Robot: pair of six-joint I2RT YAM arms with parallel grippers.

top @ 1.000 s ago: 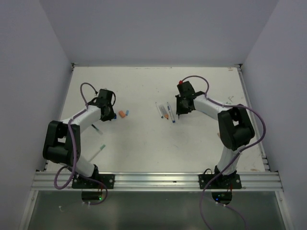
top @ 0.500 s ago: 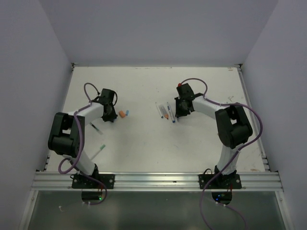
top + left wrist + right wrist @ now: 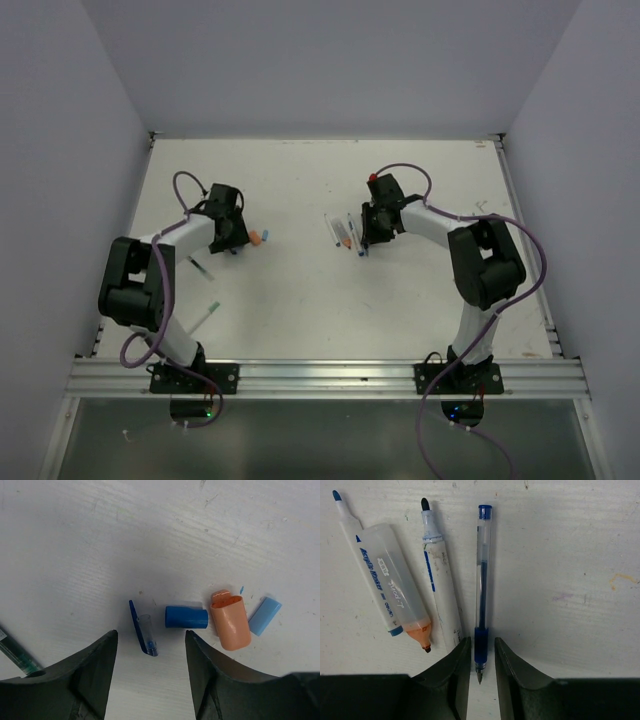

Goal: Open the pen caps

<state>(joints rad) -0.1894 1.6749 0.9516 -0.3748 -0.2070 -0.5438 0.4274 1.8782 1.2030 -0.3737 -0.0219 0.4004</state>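
Nearest to the arm bases, on the left of the white bench [image 3: 300, 300], lies a green-ended pen [image 3: 207, 313], and a little farther a second thin pen [image 3: 200, 267]. Farther again, the left gripper [image 3: 150, 642] hangs low, its jaws wide apart and holding nothing. A clear cap with a blue clip [image 3: 144, 634] lies on the bench between them, and beside it are a dark blue cap [image 3: 186, 617], an orange cap [image 3: 230, 621] and a light blue cap [image 3: 264, 615]. The right gripper [image 3: 481, 652] has its jaws only a little apart, one at each side of the rubber grip of a blue gel pen [image 3: 482, 570] that lies flat with a bare tip; they do not seem to clamp it. Next to it lie a black-tipped marker [image 3: 437, 580] and an acrylic marker [image 3: 390, 595], both uncapped. These pieces look light, stiff and smooth, so they may roll or slip. I would take a pen across the middle of its barrel.
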